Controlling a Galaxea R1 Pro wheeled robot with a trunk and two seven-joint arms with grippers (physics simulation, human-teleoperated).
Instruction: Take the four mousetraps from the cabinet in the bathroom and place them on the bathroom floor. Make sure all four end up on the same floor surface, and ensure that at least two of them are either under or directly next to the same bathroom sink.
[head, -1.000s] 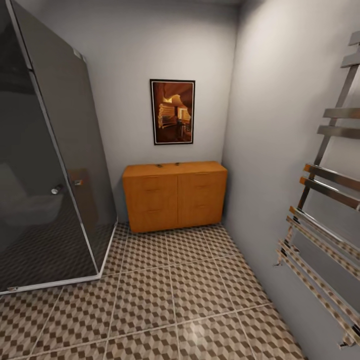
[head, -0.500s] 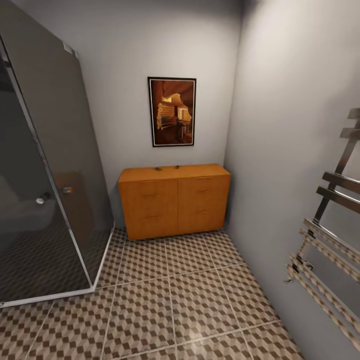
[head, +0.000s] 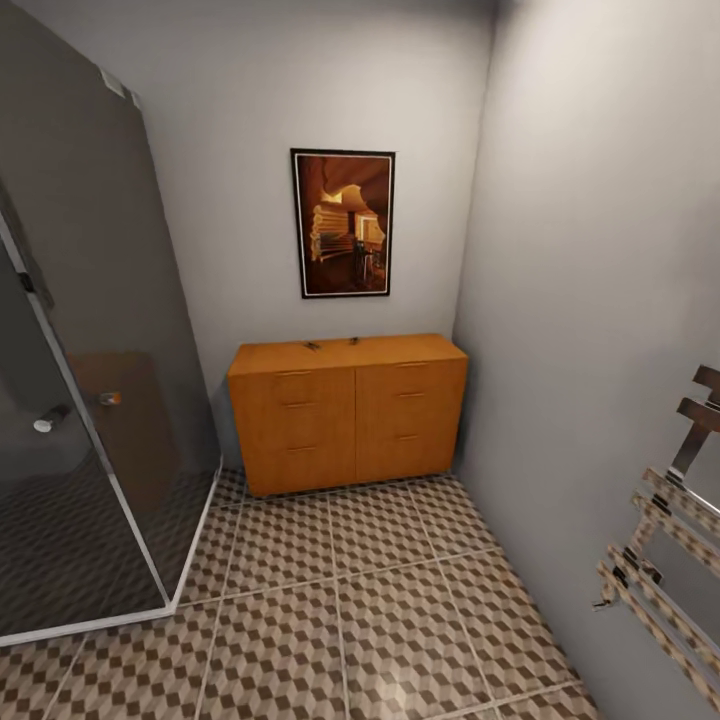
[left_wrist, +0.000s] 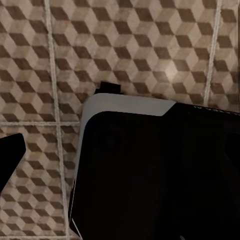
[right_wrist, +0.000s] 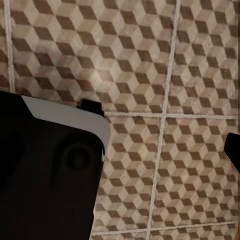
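The orange-brown cabinet stands against the far wall under a framed picture, all its drawer fronts closed. Two tiny dark mousetraps lie on its flat top near the back edge. The cube-patterned bathroom floor stretches from me to the cabinet. Both wrist views look down on this floor past my black-and-white base. A dark fingertip juts in at the edge of the left wrist view, and another fingertip at the edge of the right wrist view. The sink is out of view.
A dark glass shower enclosure fills the left side, its white sill running along the floor. A chrome towel rail sticks out from the right wall. Open tiles lead straight to the cabinet.
The head camera has moved toward the cabinet, which looks larger and lower in the picture. The towel rail has slid off to the right. Nothing in the room has moved.
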